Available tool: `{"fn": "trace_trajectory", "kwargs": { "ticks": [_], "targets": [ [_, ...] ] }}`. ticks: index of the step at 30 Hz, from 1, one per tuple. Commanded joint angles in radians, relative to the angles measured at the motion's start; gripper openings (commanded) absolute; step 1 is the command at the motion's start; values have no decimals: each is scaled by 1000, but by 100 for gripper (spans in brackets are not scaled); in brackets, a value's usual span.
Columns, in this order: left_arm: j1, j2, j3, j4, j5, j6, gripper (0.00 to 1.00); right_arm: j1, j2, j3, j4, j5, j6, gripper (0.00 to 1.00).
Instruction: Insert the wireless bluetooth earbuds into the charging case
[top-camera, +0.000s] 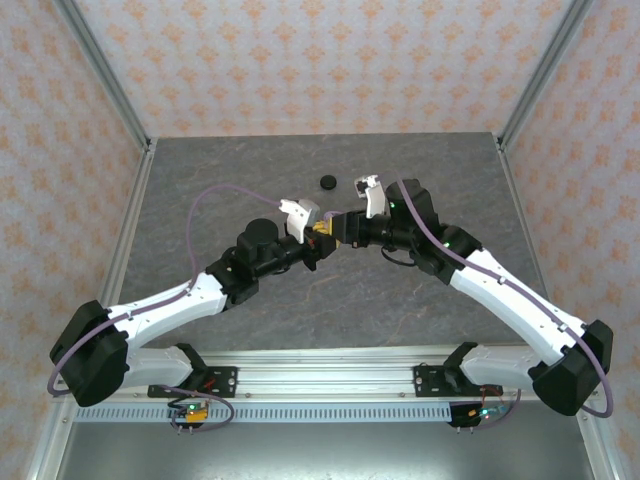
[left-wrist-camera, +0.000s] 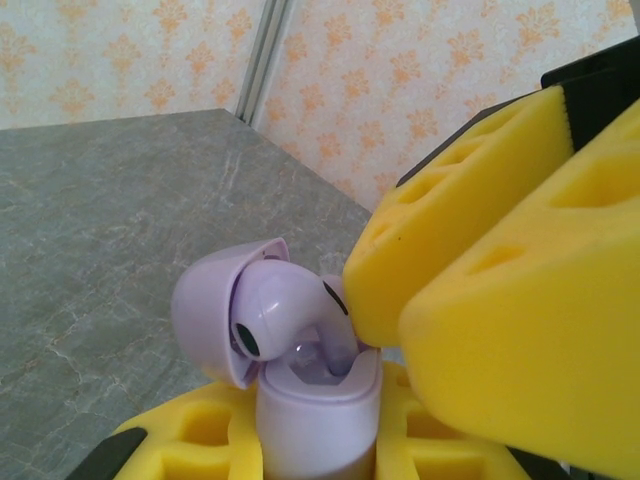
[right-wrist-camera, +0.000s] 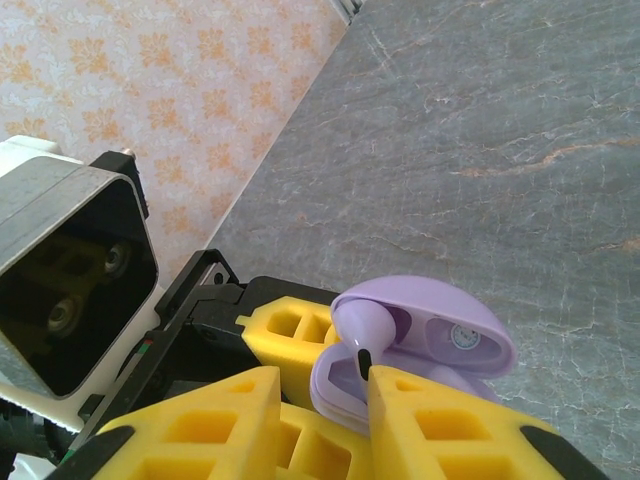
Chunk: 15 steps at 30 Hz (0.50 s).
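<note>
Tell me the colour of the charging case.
The charging case is pale lavender, clearest in the left wrist view.

**Even, diffuse lighting in three views**

Overhead view: bright, uniform light from above casts faint, soft-edged shadows on the grey table (top-camera: 200, 180). Wrist views: the yellow finger pads (left-wrist-camera: 520, 330) nearest the lens are slightly out of focus. The glossy lavender charging case (left-wrist-camera: 320, 420) carries small pale highlights, and the patterned wallpaper (left-wrist-camera: 420, 80) behind is mildly blurred.

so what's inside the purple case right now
One lavender earbud sits in the open case, stem down in a well. The stem's tip is hidden there, and yellow fingers cover the rest of the inside.
</note>
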Motion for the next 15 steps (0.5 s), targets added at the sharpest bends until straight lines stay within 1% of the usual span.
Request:
{"fn": "trace_trajectory", "kwargs": {
  "ticks": [1, 9, 12, 15],
  "targets": [
    [-9, -26, 8, 47, 27, 58, 18, 7, -24, 29, -50, 48, -10, 31],
    [-14, -34, -15, 29, 34, 142, 17, 7, -37, 76, -103, 52, -15, 34],
    [-15, -37, -14, -6, 34, 191, 17, 7, -37, 100, -129, 57, -14, 34],
    [-16, -40, -6, -51, 34, 239, 17, 7, -31, 121, -158, 66, -19, 30]
  ]
}}
